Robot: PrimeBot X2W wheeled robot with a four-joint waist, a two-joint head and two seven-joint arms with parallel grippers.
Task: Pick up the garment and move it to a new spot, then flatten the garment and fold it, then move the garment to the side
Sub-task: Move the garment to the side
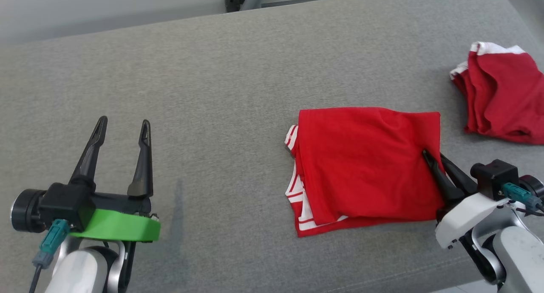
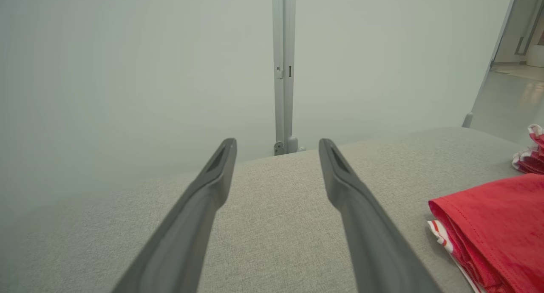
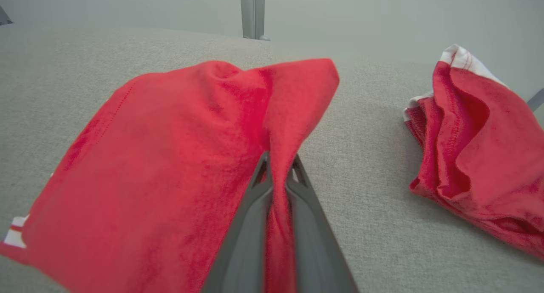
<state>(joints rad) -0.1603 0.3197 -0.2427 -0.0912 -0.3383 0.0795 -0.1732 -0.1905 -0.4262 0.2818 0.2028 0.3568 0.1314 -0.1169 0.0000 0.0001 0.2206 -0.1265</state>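
Two red garments lie on the grey fabric-covered table [image 1: 212, 93], with our right jaws closed on the right edge of the folded red garment with white stripes [image 1: 365, 170]. A ridge of its cloth is pinched between them and raised off the surface. Our left jaws stand wide open and empty, hovering over bare fabric well to the left of the folded garment. A second red garment with white trim [image 1: 501, 97] lies rumpled to the right of the folded one, apart from it. We judge the folding done and the last step, moving the garment aside, to be in hand. The next move calls for a low, steady lift or drag, since a pinch at one edge could let the layers slide open. It also calls for a path that keeps clear of the second garment.
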